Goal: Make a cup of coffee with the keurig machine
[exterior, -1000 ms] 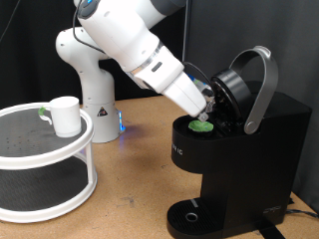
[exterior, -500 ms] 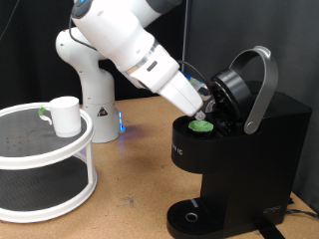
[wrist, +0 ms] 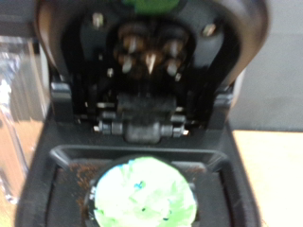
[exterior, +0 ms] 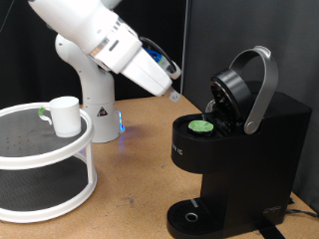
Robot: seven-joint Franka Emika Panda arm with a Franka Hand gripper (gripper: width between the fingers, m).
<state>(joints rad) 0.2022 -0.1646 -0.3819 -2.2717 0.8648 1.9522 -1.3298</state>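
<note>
The gripper (exterior: 173, 95) hangs left of the lid-raised boxy black keurig machine (exterior: 244, 159); its fingers' spread I cannot tell.

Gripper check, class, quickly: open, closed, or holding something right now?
Gripper: cannot be told; nothing seen between its fingers, clear of the keurig machine.

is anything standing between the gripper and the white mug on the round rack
Nothing visible does. The gripper hangs in open air beside the boxy black keurig machine, whose lid is up. The small white mug stands on the white two-tier round rack, at the exterior view's left.
</note>
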